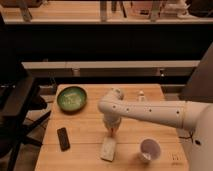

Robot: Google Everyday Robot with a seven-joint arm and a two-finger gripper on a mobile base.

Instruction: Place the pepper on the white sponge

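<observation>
My gripper (111, 128) points down from the end of the white arm at the middle of the wooden table (85, 125). It is shut on the pepper (113, 131), whose small orange-red tip shows below the fingers. The white sponge (108, 149) lies flat on the table just in front of and below the gripper, a short gap under the pepper.
A green bowl (72, 98) sits at the back left. A black rectangular object (63, 138) lies at the front left. A white cup (149, 149) stands at the front right. A small white item (141, 95) stands at the back edge. A black chair (17, 107) is left of the table.
</observation>
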